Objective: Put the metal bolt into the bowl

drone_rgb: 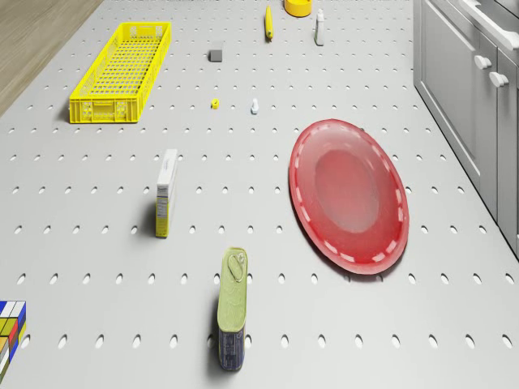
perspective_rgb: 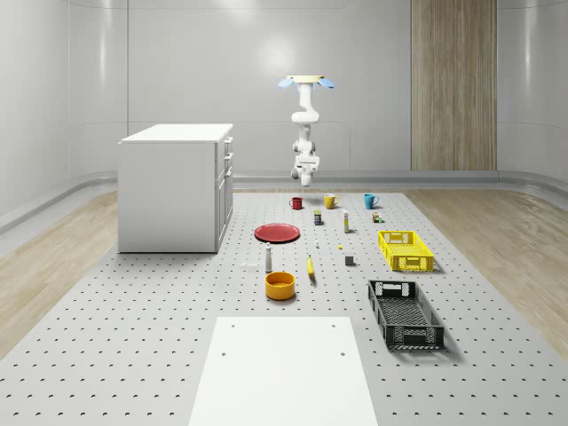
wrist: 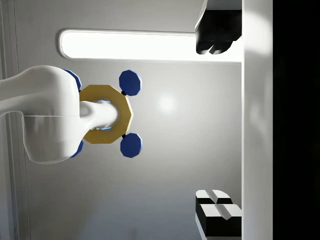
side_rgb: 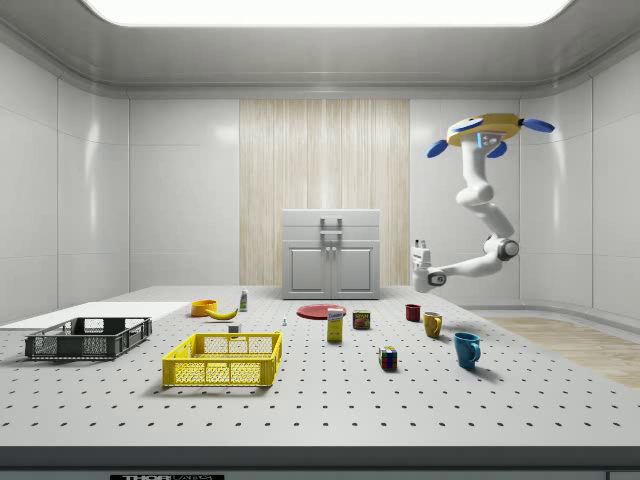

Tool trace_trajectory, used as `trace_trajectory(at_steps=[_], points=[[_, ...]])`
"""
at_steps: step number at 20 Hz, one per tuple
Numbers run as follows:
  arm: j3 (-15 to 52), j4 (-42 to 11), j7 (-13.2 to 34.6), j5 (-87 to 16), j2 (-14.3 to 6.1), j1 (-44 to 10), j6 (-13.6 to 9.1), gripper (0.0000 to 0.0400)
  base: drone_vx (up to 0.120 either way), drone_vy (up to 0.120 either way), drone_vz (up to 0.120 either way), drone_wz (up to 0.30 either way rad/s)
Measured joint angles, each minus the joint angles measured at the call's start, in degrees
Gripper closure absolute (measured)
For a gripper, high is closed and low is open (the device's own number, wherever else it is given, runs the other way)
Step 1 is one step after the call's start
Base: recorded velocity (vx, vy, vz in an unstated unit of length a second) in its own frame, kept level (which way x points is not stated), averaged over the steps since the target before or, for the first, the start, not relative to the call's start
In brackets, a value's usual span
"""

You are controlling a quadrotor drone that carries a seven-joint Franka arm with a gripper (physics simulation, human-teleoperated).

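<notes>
The metal bolt [drone_rgb: 255,106] is a small pale piece standing on the pegboard table, seen as a speck [perspective_rgb: 317,245] between the red plate and the grey cube. The orange bowl [perspective_rgb: 280,285] sits nearer the table's front, beside a white bottle [perspective_rgb: 268,260] and a banana [perspective_rgb: 311,266]. The drone [perspective_rgb: 306,82] hovers high over the table's far end, above the mugs. Its arm is folded so that my gripper [side_rgb: 421,246] points upward, far above the bolt and bowl. In the wrist view the gripper [wrist: 216,125] is open and empty, facing the drone [wrist: 105,114].
A red plate [drone_rgb: 349,194], a can [drone_rgb: 233,308], a box [drone_rgb: 166,191] and a Rubik's cube [drone_rgb: 10,322] lie below the drone. Yellow basket [perspective_rgb: 405,249] and black basket [perspective_rgb: 405,312] stand at the whole-scene view's right. A white cabinet [perspective_rgb: 176,186] stands at its left.
</notes>
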Motion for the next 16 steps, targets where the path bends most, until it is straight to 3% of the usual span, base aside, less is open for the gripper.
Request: trace_trajectory(at_steps=[9,13,16], points=[[6.6,-1.2,1.3,-9.3,-0.5,-2.1,0.5,0.0,0.12,0.0,0.0,0.0],[14.3,-3.8,2.9,-20.3,-1.2,-4.5,1.1,0.0,0.12,0.0,0.0,0.0],[23.2,-8.8,5.2,-33.6,-2.3,-7.7,1.8,0.0,0.12,0.0,0.0,0.0]])
